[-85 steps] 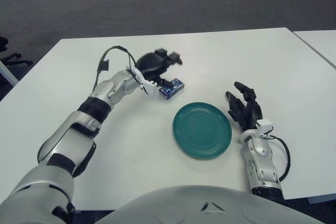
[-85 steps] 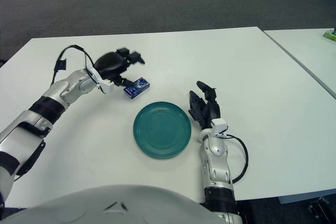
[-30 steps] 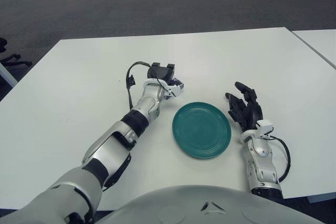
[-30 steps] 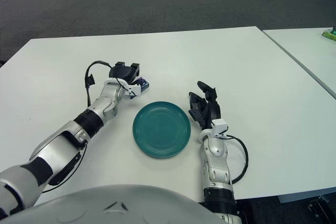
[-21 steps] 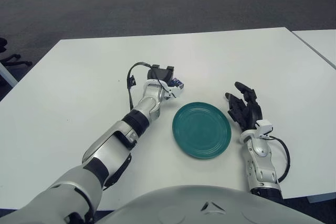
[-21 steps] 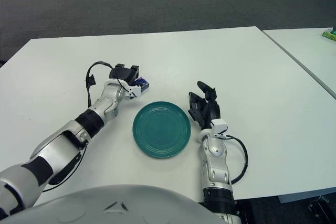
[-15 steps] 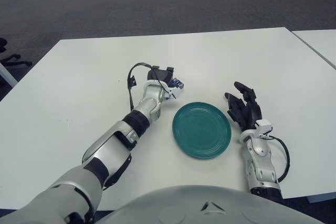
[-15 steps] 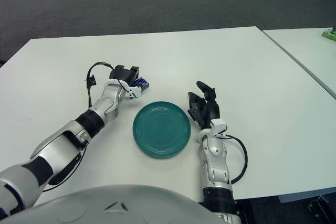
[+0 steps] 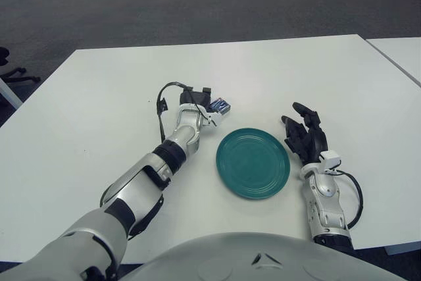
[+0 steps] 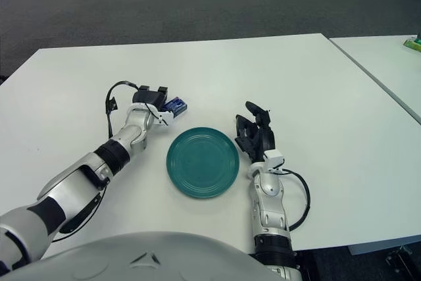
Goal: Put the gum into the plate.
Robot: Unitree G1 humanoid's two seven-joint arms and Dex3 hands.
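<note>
Gum (image 9: 221, 104): blue pack on our white table (image 9: 99, 97), beyond the green plate (image 9: 253, 162). Left hand (image 9: 197, 99) touches it, grip indiscernible. Right hand (image 9: 304, 135), fingers spread, sits beside the plate's right edge.

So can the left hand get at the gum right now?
Probably yes. The left hand is right beside the gum, left of it, with nothing between them.

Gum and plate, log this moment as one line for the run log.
left hand: at gum, grasp unclear | gum: on table, outside plate | right hand: open, right of plate
</note>
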